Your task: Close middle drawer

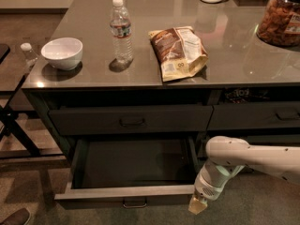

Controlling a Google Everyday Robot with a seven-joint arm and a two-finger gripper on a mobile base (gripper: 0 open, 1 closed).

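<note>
The middle drawer (126, 194) is pulled far out below the closed top drawer (131, 119). It is wide, shallow and dark grey, its inside looks empty, and a small bar handle (134, 203) sits at the centre of its front. My gripper (197, 205), on a white arm coming in from the right, hangs low at the right end of the drawer's front, close to its corner. Whether it touches the front I cannot tell.
On the counter (234, 55) stand a white bowl (62, 53), a water bottle (121, 30), a snack bag (178, 51) and a jar (282, 17). A narrower drawer stack (255, 116) is to the right. Dark frame legs (14, 130) and a shoe (14, 217) are on the left.
</note>
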